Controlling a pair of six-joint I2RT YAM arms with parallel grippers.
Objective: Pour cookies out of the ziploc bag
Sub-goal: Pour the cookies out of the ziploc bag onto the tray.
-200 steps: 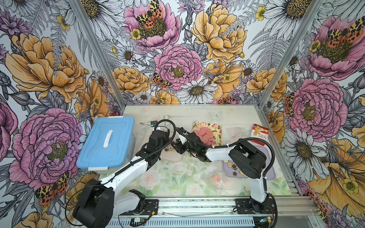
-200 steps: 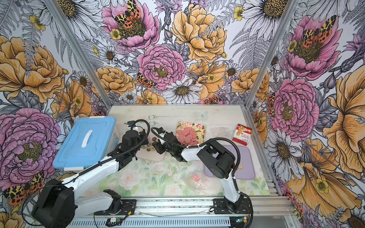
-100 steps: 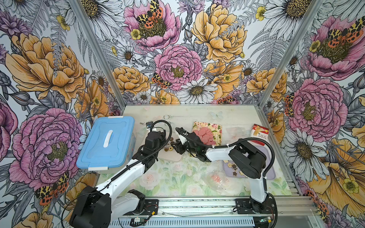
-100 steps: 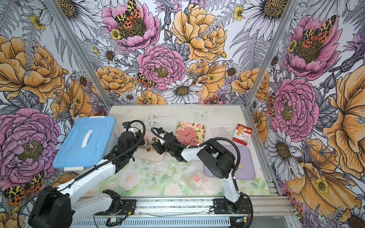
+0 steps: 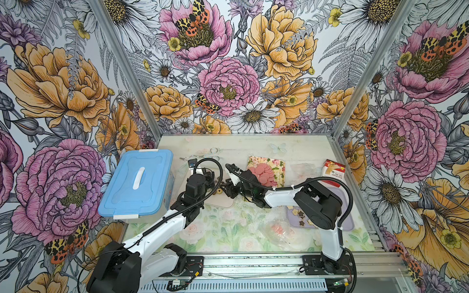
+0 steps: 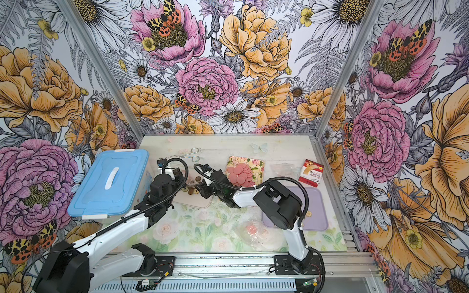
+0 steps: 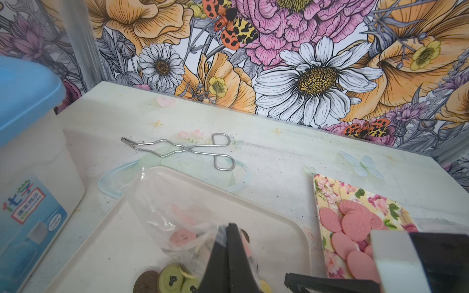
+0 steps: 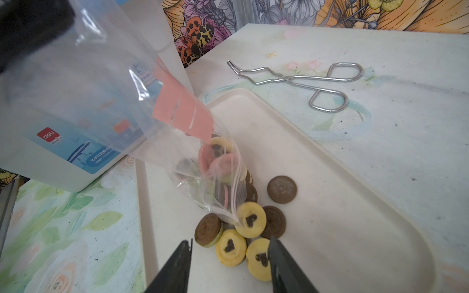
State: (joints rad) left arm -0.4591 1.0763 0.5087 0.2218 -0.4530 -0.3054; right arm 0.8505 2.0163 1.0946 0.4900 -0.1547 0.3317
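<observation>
Currently, centre-left in a top view: my left gripper (image 5: 209, 177), clamped on the ziploc bag (image 8: 88, 83), holds its closed end high so the mouth hangs down. Next, cookies (image 8: 251, 219) lie spilled on the cream tray (image 8: 342, 203), some lodged inside. Rightward, my right gripper (image 8: 230, 239), half-spread and empty, hovers, probably to tug the mouth.

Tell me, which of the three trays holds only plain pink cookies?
The floral-patterned tray, piled with pink discs. The cream tray has yellow and brown rounds, and the lavender tray has small star shapes.
</observation>
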